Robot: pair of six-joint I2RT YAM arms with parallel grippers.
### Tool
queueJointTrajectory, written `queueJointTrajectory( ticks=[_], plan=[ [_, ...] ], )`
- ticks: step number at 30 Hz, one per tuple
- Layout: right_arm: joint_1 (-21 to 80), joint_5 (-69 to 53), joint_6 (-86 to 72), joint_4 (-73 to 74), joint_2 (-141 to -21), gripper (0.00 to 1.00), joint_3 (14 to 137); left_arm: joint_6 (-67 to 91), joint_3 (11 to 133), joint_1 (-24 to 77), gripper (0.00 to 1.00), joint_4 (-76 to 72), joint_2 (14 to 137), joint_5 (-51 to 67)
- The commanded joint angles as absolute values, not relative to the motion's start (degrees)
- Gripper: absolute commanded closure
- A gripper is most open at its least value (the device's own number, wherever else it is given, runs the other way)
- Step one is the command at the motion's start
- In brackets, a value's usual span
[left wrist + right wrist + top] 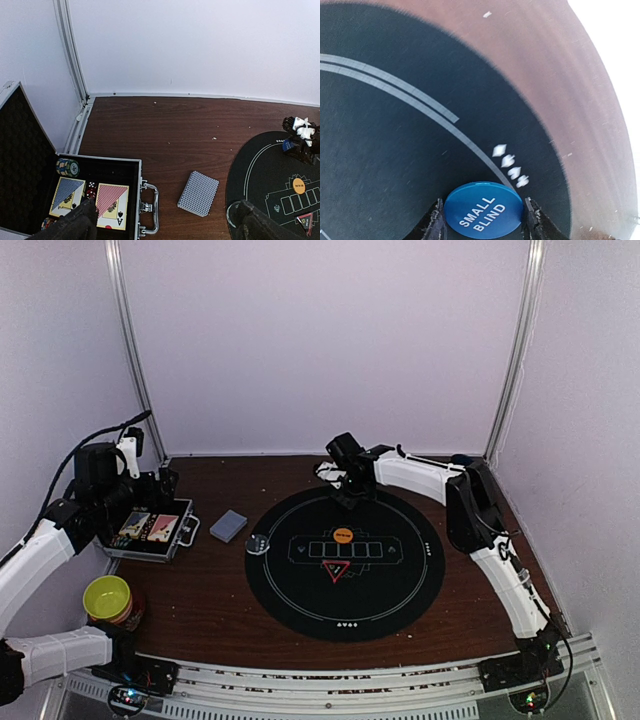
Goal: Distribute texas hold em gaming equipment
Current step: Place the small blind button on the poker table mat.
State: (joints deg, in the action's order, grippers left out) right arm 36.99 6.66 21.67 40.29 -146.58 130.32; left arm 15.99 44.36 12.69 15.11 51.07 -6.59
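One blue button [483, 210] sits pinched in the right gripper [485, 221] at the mat's [300, 600] 12 o'clock rim, placement apparently needing only a gentle release, while the left gripper [167, 222] hangs spread.

Wooden table [215, 600]: mat [290, 590], card deck [228, 525], case [150, 553]

Grey-blue-backed card deck [228, 525] lies on the wooden worktop [215, 605] between open metal case [150, 533], left, and round black mat [400, 585].

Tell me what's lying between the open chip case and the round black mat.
A grey-blue-backed card deck lies flat between the case and the mat, clearest in the top view.
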Motion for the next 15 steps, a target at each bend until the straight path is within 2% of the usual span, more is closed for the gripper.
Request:
queueJointTrajectory(
  ticks=[1,15],
  plan=[
    [36.33,9.58,20.32,33.69,-147.4,0.56,130.5,15.65,45.21,12.04,0.02,13.97,50.54,-6.06],
    [35.12,10.78,21.76,28.25,-151.65,0.55,131.84,15.82,45.18,11.44,0.02,13.97,50.54,-6.15]
  ],
)
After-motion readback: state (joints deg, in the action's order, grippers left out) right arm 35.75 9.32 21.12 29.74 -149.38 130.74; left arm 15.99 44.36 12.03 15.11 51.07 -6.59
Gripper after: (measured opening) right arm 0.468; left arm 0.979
